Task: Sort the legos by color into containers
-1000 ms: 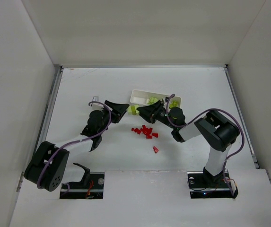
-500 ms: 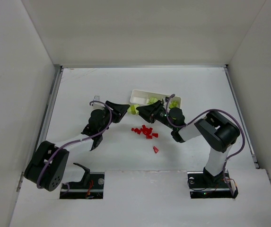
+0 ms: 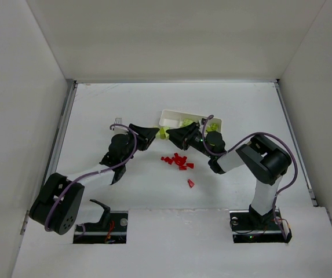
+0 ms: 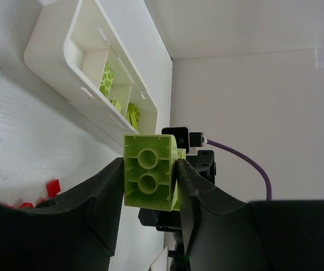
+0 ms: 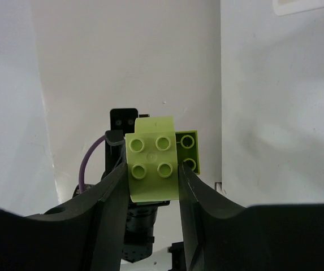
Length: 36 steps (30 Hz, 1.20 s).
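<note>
Two yellow-green legos (image 3: 163, 134) are joined together just left of the white tray (image 3: 171, 115). My left gripper (image 3: 149, 135) is shut on one of them; its underside (image 4: 149, 178) shows between the fingers. My right gripper (image 3: 176, 136) faces it and is shut on the other, studded lego (image 5: 153, 166), with the first lego (image 5: 188, 149) sticking out behind. Yellow-green legos (image 4: 106, 79) lie in the tray's compartments (image 4: 48, 62). A cluster of small red legos (image 3: 177, 160) lies on the table below the grippers, and one more (image 3: 190, 183) lies nearer me.
White walls enclose the table on three sides. The tray lies at an angle near the table's middle, close behind the two grippers. The arms' cables (image 3: 125, 152) hang near the wrists. Some red legos (image 4: 52, 187) show in the left wrist view.
The right gripper has edged slightly up and left toward the left gripper. The left arm has barely moved. Both still grip the joined legos.
</note>
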Tool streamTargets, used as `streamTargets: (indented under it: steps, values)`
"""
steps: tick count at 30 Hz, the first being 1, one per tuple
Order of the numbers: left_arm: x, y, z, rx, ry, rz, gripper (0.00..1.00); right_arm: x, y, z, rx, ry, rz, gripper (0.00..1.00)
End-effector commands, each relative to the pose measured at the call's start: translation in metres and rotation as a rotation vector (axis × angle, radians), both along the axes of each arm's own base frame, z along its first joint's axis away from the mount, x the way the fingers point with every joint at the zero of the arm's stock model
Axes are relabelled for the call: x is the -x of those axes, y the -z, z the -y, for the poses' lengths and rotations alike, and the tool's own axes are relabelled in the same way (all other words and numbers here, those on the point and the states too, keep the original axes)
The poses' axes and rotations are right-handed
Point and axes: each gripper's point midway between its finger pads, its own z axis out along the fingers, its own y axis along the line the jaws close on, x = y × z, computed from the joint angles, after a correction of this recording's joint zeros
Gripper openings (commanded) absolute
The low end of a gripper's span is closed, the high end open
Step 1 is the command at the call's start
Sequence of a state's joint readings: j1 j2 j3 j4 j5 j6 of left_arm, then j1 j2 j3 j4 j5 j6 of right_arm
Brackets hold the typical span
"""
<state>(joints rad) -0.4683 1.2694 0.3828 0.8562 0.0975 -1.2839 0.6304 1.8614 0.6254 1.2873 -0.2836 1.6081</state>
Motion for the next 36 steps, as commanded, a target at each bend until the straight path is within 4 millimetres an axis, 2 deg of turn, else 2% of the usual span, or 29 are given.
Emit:
streamTargets:
  steps: [1, 5, 13, 16, 20, 26, 31, 36]
  values:
    - [0.000, -0.043, 0.005, 0.073, 0.024, 0.111, 0.24, 0.014, -0.064, 0.005, -0.171, 0.006, 0.236, 0.29]
    - [-0.001, -0.042, -0.002, 0.071, 0.009, 0.113, 0.21, 0.015, -0.060, 0.012, -0.160, 0.018, 0.230, 0.29]
    - [-0.003, -0.044, -0.024, 0.070, -0.023, 0.125, 0.18, 0.007, -0.058, 0.035, -0.128, 0.061, 0.241, 0.29]
    - [-0.003, -0.043, -0.025, 0.066, -0.024, 0.126, 0.18, 0.004, -0.056, 0.038, -0.116, 0.059, 0.237, 0.29]
    - [-0.001, -0.044, -0.024, 0.047, -0.006, 0.141, 0.18, -0.007, -0.049, 0.053, -0.037, 0.091, 0.246, 0.28]
    - [0.006, -0.035, -0.018, -0.065, 0.022, 0.164, 0.18, -0.034, -0.024, 0.087, 0.292, 0.168, 0.276, 0.29]
    - [0.014, -0.030, -0.010, -0.185, 0.049, 0.189, 0.19, -0.062, 0.002, 0.112, 0.735, 0.236, 0.294, 0.29]
    - [0.019, -0.028, -0.001, -0.246, 0.072, 0.210, 0.20, -0.074, 0.014, 0.104, 0.989, 0.215, 0.332, 0.29]
